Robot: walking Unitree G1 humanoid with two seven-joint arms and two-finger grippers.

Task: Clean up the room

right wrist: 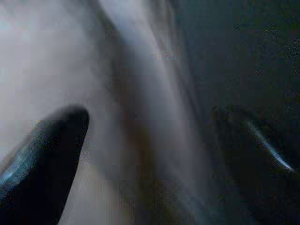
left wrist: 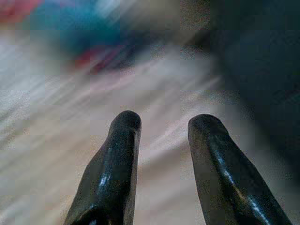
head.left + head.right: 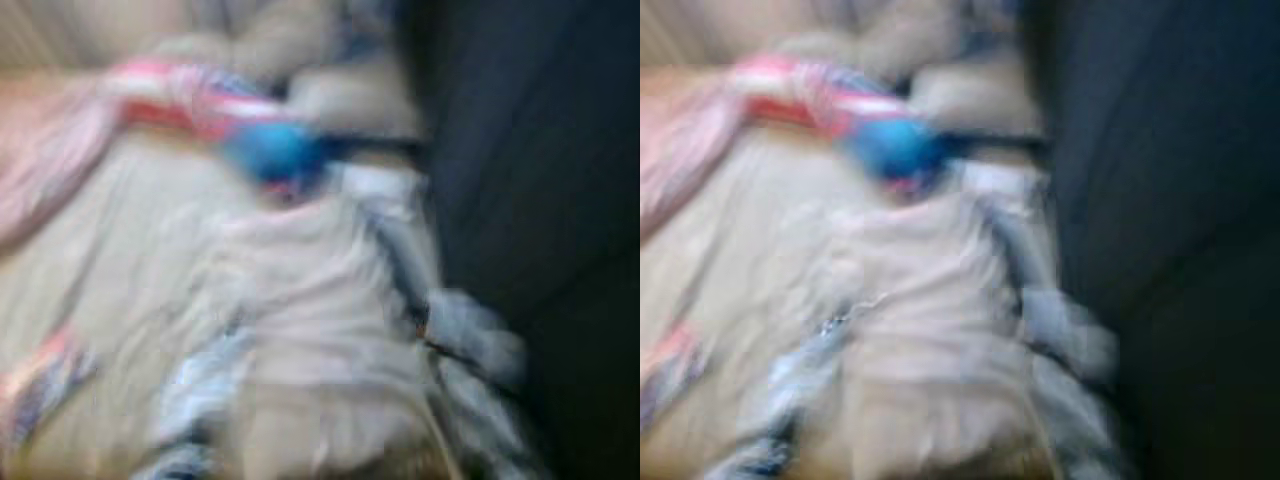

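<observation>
Left eye view: a heavily blurred bed scene is shown, with a rumpled pile of pale fabric [image 3: 300, 330] spread across the centre and lower part of the frame.
Pile: pale beige and white cloth with dark and blue streaks is seen running down towards the lower right; single garments cannot be told apart through the blur.
Blue item [image 3: 272, 150]: a rounded bright blue shape is seen at upper centre, just above the pile; what it is cannot be told.
Striped cloth [image 3: 170, 95]: red, pink and white fabric is laid across the upper left, touching the blue item.
Bedding [image 3: 90, 260]: a beige sheet is seen under everything on the left.
Dark surface [image 3: 530, 150]: a navy mass is seen along the right side of the frame, beside the pile.
Left gripper [image 2: 161, 124]: the two black fingers are held apart with a clear gap, nothing between them, over pale cloth.
Right gripper [image 1: 154, 122]: one black finger [image 1: 47, 154] is seen at lower left, the other barely made out against the dark at right; widely spread, nothing gripped.
</observation>
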